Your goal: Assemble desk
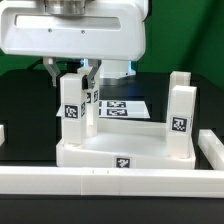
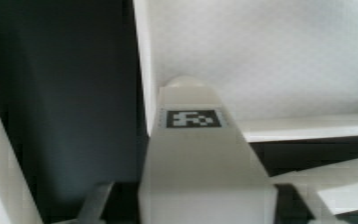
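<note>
The desk slab (image 1: 120, 152) lies upside down near the tabletop's front edge, against the rail (image 1: 110, 182). Four legs stand upright in its corner sockets. The tool (image 1: 88, 72) hangs directly above the front left leg, whose long axis is vertical. In the wrist view the fingers (image 2: 108, 200) flank that leg (image 2: 197, 150) and clamp it.

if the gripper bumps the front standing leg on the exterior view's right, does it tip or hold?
Probably holds: the front right leg stands upright at a corner of the slab, seemingly seated. It looks like stiff plastic, unlikely to flex. Tall and narrow, so it could tip if only loosely seated.
</note>
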